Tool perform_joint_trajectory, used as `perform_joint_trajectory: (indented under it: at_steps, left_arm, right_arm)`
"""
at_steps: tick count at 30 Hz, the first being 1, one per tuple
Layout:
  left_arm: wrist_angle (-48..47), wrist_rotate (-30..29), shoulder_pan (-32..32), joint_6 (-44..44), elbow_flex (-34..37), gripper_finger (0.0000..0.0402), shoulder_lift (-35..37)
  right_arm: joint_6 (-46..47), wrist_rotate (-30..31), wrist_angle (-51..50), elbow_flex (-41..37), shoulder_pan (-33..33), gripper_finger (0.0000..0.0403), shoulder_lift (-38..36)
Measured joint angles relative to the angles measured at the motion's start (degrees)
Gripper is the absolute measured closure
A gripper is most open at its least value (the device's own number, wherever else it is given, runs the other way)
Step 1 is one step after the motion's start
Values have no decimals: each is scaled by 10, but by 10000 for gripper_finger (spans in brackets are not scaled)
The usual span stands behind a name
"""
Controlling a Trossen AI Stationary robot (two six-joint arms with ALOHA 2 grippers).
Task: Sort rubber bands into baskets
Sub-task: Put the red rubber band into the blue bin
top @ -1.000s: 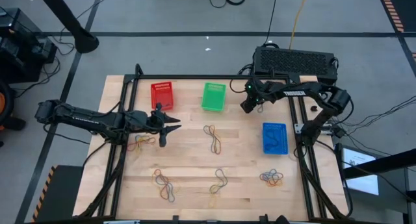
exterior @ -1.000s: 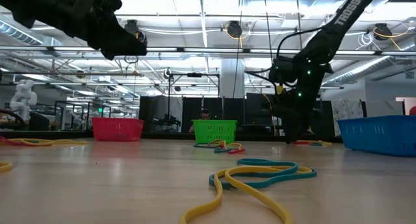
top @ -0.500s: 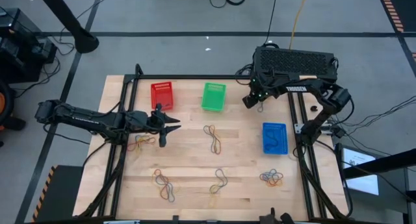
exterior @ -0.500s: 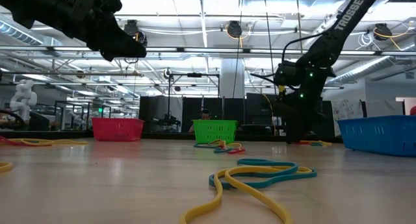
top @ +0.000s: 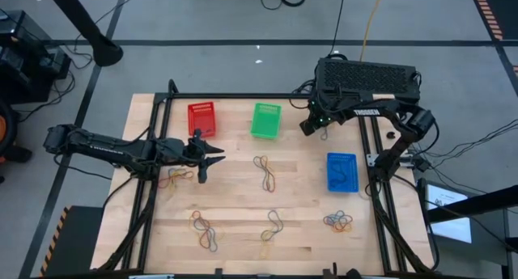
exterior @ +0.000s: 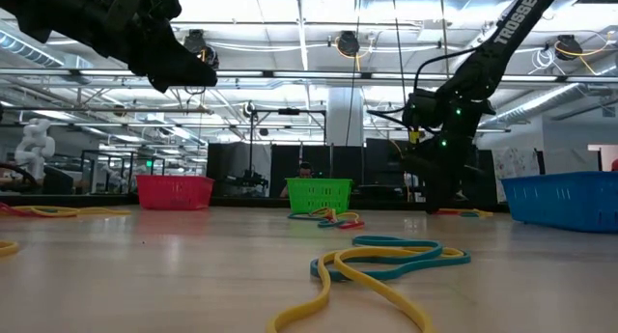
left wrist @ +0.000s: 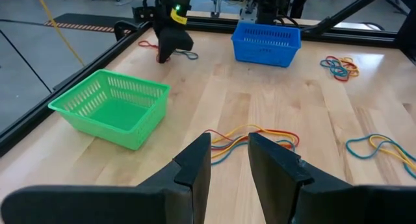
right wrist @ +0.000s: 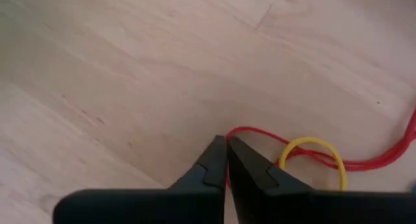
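Right gripper (right wrist: pixel 226 160) is down at the tabletop (top: pixel 235 202), upper right of the high view, just right of the green basket (top: pixel 265 120) and in front of the big black box (top: pixel 368 78). Fingers are pressed together, tips meeting on the wood at a red rubber band (right wrist: pixel 260 134) that runs out from under them. A yellow band loop (right wrist: pixel 312 156) lies across that red one, just beside the tips. The tips look clamped on the red band, but the contact point is hidden by the fingers, so I can't confirm the pinch. In the left wrist view the same gripper (left wrist: pixel 170 52) shows upper centre, standing on a small tangle of bands (left wrist: pixel 183 54).

Left gripper (top: pixel 202 156) hangs above the table, left of centre in the high view, just below the red basket (top: pixel 201 118). Fingers (left wrist: pixel 195 160) are a narrow gap apart, nothing between them. A band cluster (top: pixel 177 177) lies just below-left of it.

Baskets: red and green sit side by side, apart, along the top edge of the table. The blue basket (top: pixel 341 172) is at right, mid-height, with a band or two inside.

Loose band clusters on the wood:
- centre (top: pixel 265 173)
- lower left (top: pixel 202 229)
- lower centre (top: pixel 273 225)
- lower right (top: pixel 338 222), just under the blue basket

Low view: a yellow and teal tangle (exterior: pixel 386 261) in the foreground, right arm standing at right of centre.
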State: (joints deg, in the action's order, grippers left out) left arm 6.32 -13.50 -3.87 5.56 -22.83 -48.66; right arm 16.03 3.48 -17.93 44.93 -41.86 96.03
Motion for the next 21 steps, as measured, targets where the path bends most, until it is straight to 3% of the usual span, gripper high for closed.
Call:
perform_joint_trajectory:
  at_steps: [21]
  left_arm:
    - [0, 0, 0, -3, 0, 291, 0]
  right_arm:
    - [45, -9, -52, -1, 41, 403, -295]
